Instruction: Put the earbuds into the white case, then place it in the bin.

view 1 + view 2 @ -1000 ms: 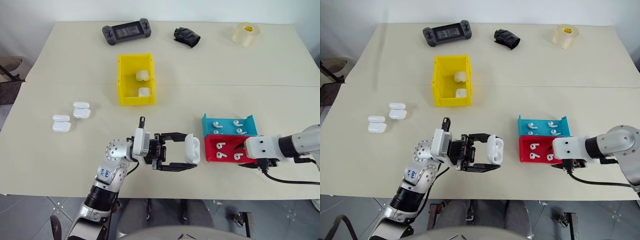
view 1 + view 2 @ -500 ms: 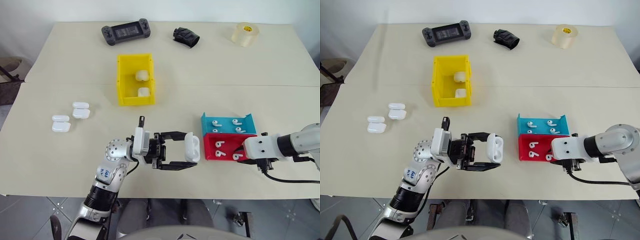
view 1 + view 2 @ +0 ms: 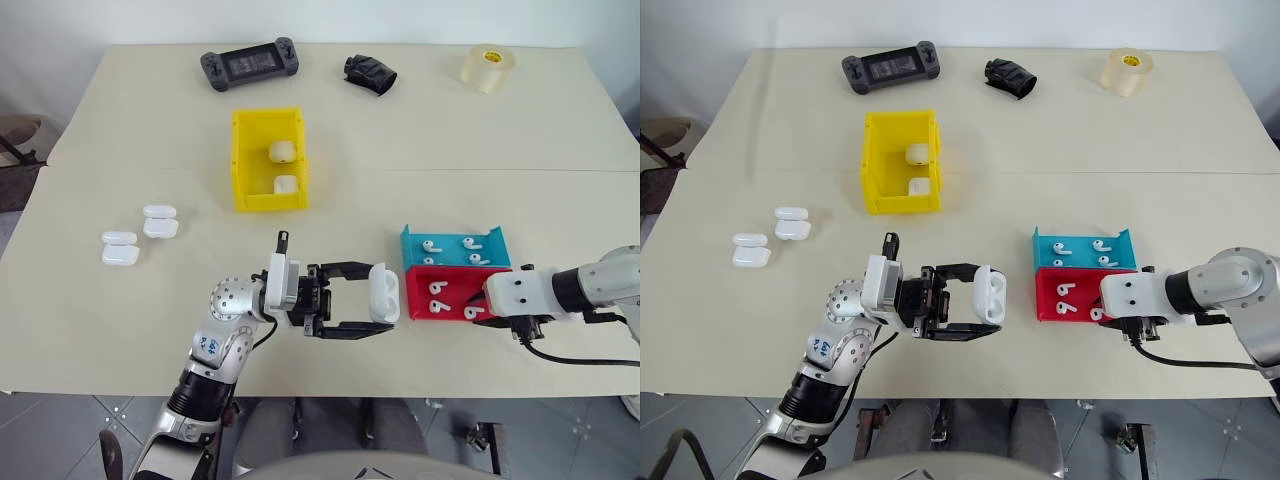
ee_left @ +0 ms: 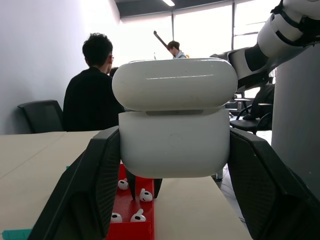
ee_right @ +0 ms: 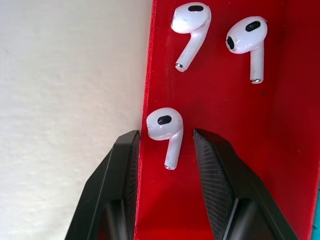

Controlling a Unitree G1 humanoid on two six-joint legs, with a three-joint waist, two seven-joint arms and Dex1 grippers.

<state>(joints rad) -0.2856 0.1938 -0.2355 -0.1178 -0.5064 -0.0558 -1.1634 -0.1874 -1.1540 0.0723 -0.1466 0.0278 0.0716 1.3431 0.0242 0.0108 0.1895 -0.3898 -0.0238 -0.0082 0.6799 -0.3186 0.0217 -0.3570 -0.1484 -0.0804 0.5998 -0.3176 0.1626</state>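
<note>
Head views: left tool (image 3: 372, 307) near the bench's (image 3: 140, 300) front edge, pinching a white case (image 3: 384, 292), lid ajar. Just beside it, red tray (image 3: 415, 308) with earbuds (image 3: 437, 290), blue tray (image 3: 450, 258) behind, touching. Right tool (image 3: 497, 318) at the red tray's outer end. Yellow bin (image 3: 245, 160) toward mid-bench, two cases inside; two spare cases (image 3: 140, 235) toward the left edge. Game console (image 3: 249, 64), black object (image 3: 369, 74), tape roll (image 3: 489, 67) along the far edge.

Left wrist view: case (image 4: 175, 117) clamped between both fingers (image 4: 97, 185); people seated beyond.

Right wrist view: right tool (image 5: 165, 155) partly spread, fingers either side of one earbud (image 5: 166, 128), narrow gaps visible, not yet gripping.
</note>
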